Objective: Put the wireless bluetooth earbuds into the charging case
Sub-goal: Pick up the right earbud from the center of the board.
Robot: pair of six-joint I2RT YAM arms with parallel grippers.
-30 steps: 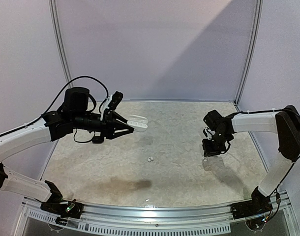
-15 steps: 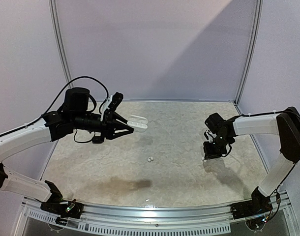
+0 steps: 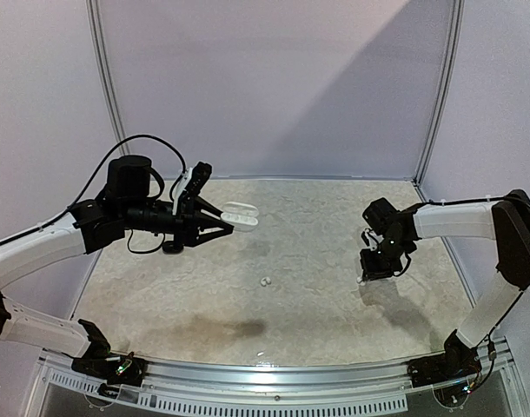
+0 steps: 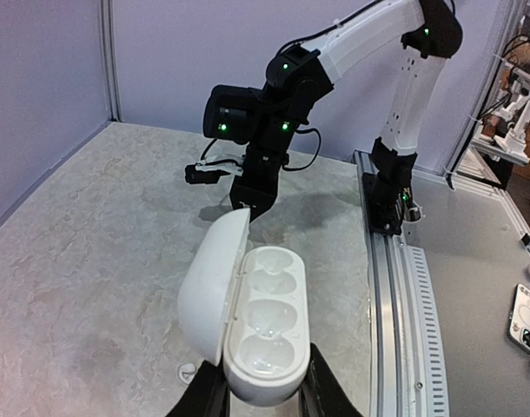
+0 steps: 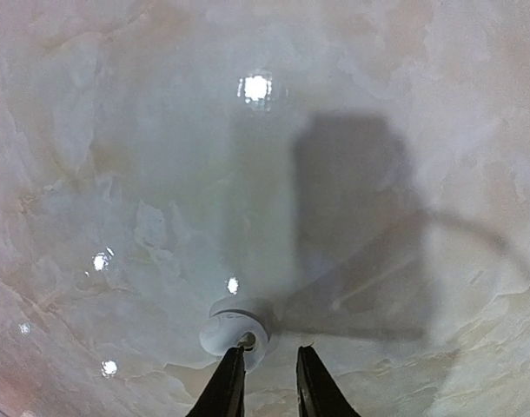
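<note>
In the top view, the left gripper [image 3: 227, 221] and the charging case [image 3: 242, 214] clamped in it are shifted slightly leftward compared with half a second ago. The right gripper [image 3: 367, 276] is barely moved, low over the table [image 3: 317, 321] at right. Its fingers are held a narrow gap apart. A white earbud [image 5: 235, 328] is seen at the left fingertip, and whether it is touched cannot be told. Another earbud [image 3: 265, 281] lies mid-frame, too small for detail. The case is white and oval, with its lid swung open and glossy recesses exposed.
</note>
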